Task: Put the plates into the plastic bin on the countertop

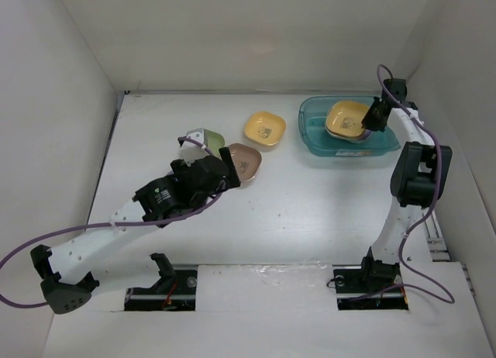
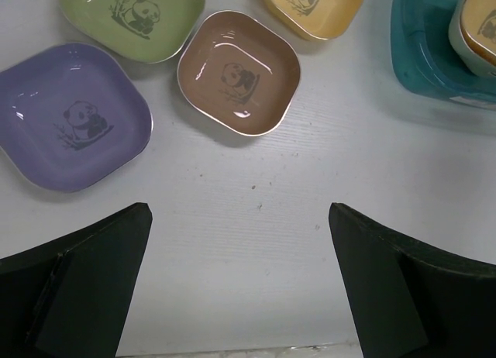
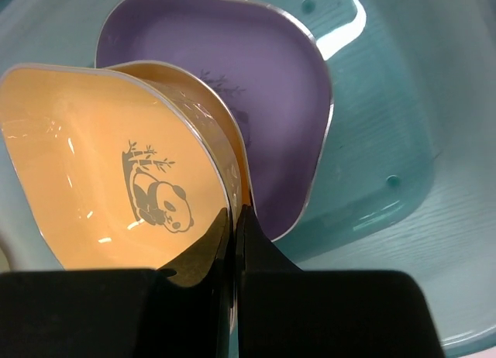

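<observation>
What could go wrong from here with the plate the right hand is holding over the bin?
The right hand pinches only the rim of the orange plate. The plate could slip, or land askew on the purple plate in the bin rather than nesting flat.

- A see-through teal bin point(image 1: 311, 129) is sitting at the far right of the white countertop point(image 1: 310, 211).
- A purple plate point(image 3: 232, 79) is lying flat on the bin's floor, its panda print facing up.
- An orange plate point(image 3: 101, 172) is tilting above it inside the bin, its rim pinched by the right gripper point(image 3: 236, 218).
- A yellow plate point(image 1: 264, 129) is resting flat just left of the bin.
- A brown-pink plate point(image 1: 246, 161) is lying near the yellow one, closer to the front.
- A green plate point(image 2: 132, 17) and the other purple plate point(image 2: 74, 118) are lying left of it, rims almost touching.
</observation>
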